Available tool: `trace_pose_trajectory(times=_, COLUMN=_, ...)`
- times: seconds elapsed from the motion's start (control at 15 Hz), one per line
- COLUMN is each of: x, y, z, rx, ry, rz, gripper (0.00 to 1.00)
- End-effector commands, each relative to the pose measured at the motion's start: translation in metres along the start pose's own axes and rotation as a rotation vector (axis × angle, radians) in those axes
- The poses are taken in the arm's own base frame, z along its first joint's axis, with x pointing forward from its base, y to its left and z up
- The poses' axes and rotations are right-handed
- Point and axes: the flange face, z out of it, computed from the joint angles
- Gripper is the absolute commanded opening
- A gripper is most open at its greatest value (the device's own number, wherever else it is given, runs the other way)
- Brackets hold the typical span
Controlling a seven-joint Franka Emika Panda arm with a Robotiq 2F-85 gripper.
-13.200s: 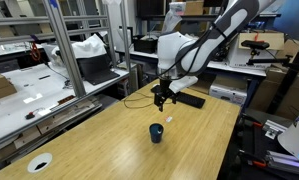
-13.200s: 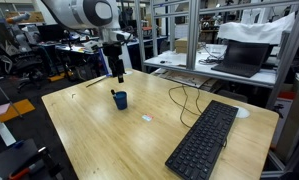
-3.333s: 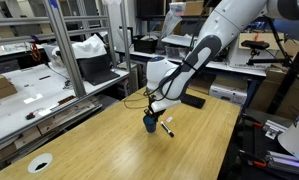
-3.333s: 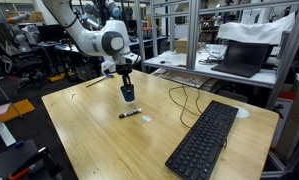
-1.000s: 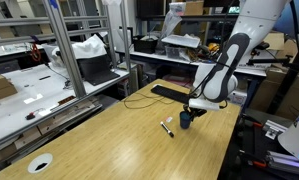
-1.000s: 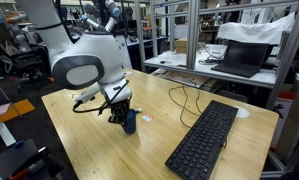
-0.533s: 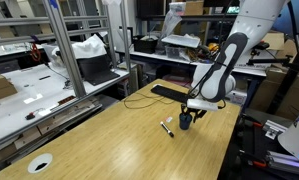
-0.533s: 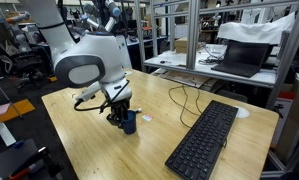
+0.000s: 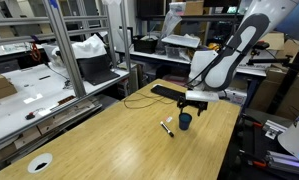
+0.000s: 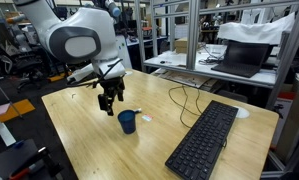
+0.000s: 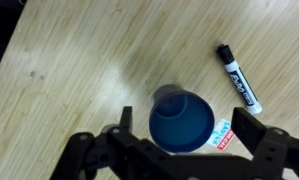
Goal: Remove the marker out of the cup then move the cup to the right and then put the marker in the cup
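Across the whole scene, the biggest thing is the wooden table [image 10: 89, 150], light grain, visible in both exterior views. My arm [image 9: 229, 55] comes next, reaching in over the table edge with the wrist pointing straight down. Then there's the black keyboard [image 10: 202, 140], lying flat and well apart from where I'm working. A black cable [image 10: 179, 100] snakes over the wood between it and the arm.

The gripper [image 10: 110, 100] hangs above the cup [image 10: 126, 122] with clear air between them, not touching it. From the wrist view the jaws are spread wide, one finger [image 11: 126, 122] on each side of the cup's rim, holding nothing.

The cup [image 11: 182, 122] stands upright on the table, dark outside, blue inside, and I can see right down to the bottom, so it's empty. In an exterior view it sits near the middle of the table.

The marker [image 11: 239, 78] lies flat on the wood near the cup but not touching it. It has a white body and a dark cap, and it's lying at an angle. In an exterior view it [image 9: 168, 127] shows just beside the cup.

Smallest bit: a little sticker [image 11: 221, 135] on the table by the cup's base, partly hidden. Can't read it.
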Motion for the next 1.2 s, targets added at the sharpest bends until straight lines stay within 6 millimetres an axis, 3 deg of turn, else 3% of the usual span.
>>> trace_pose_trajectory(times=0.0, x=-0.009, y=-0.008, z=-0.031, rx=-0.048, ry=0.017, rz=-0.034, gripper=1.00)
trace_pose_trajectory(times=0.33, x=-0.040, y=-0.055, z=-0.056, rx=-0.151, ry=0.090, rz=-0.355, gripper=1.00)
trace_pose_trajectory(times=0.6, x=-0.050, y=-0.098, z=-0.058, rx=-0.146, ry=0.141, rz=-0.573, gripper=1.00)
trace_pose_trajectory(times=0.87, x=-0.036, y=-0.120, z=-0.031, rx=-0.082, ry=0.148, rz=-0.705, gripper=1.00)
trace_pose_trajectory(times=1.13, x=-0.025, y=-0.133, z=0.013, rx=-0.037, ry=0.122, rz=-0.788, gripper=1.00)
